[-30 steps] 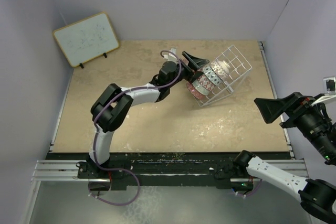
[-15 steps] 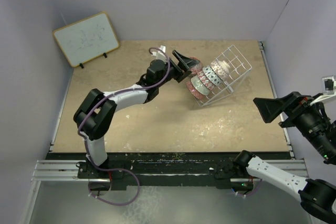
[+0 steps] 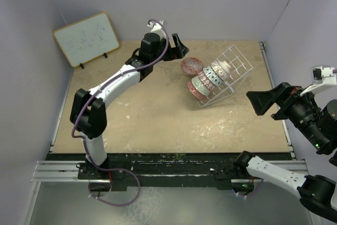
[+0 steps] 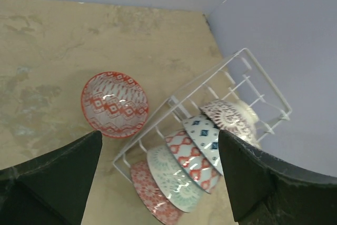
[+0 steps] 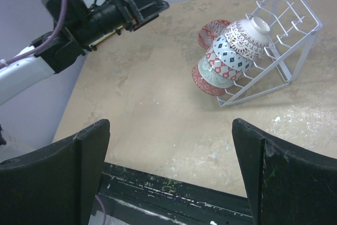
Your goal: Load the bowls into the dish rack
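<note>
Near and right of the dish rack (image 3: 233, 68), the right end effector (image 5: 169, 130) gaped wide, holding nothing. Five bowls (image 3: 208, 80) stood in the rack on the desk (image 3: 131, 119). A red bowl (image 3: 191, 66) sat just beside its left end. Farther left, the left end effector (image 3: 177, 46) hung wide open and empty, apart from that bowl.

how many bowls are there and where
6. Five sit nested in a row in the dish rack: red-patterned one, pale green, red lattice, blue, cream-white one. A red bowl rests on the table outside it. None seems hidden.
</note>
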Robot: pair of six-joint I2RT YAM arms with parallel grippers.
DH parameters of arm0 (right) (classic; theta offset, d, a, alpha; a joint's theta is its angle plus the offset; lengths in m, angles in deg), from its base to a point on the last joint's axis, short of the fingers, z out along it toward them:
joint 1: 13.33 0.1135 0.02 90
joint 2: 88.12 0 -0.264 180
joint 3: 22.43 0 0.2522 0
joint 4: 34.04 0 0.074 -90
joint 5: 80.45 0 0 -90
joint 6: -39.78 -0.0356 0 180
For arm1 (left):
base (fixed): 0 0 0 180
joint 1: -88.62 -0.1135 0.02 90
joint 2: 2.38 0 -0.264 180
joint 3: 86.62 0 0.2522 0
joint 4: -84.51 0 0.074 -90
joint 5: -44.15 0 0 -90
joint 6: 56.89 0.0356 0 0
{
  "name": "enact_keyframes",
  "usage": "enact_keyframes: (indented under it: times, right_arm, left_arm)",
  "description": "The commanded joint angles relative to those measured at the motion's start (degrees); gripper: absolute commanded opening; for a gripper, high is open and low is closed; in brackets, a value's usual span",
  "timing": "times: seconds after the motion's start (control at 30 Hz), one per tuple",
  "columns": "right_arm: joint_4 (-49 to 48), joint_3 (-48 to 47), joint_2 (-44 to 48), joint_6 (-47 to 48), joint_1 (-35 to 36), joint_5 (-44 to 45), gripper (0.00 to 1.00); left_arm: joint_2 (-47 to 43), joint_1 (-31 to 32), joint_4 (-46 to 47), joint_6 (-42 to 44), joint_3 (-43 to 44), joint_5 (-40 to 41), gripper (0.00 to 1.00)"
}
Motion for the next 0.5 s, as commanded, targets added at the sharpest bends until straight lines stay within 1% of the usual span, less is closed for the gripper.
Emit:
enact_keyframes:
  times: [0.0, 0.1, 0.33, 0.47]
  right_arm:
    - [-2.63, -1.43, -1.63, 1.19, 0.30, 0.22, 1.00]
    - [-1.91, -2.30, -1.84, 1.24, 0.29, 0.97, 1.00]
    - [0.14, -3.33, -1.59, 0.55, 0.34, 3.26, 1.00]
    - [0.27, -2.50, -1.20, 0.24, 0.29, 4.19, 1.00]
  left_arm:
    - [8.54, 0.07, -11.81, 11.29, 5.89, -0.04, 0.91]
    - [13.71, -0.23, -12.73, 10.69, 8.63, 0.05, 0.85]
    - [21.18, -0.63, -9.60, 8.61, 12.65, -0.90, 0.82]
    - [23.55, -1.02, -5.37, 5.12, 12.83, -2.30, 0.82]
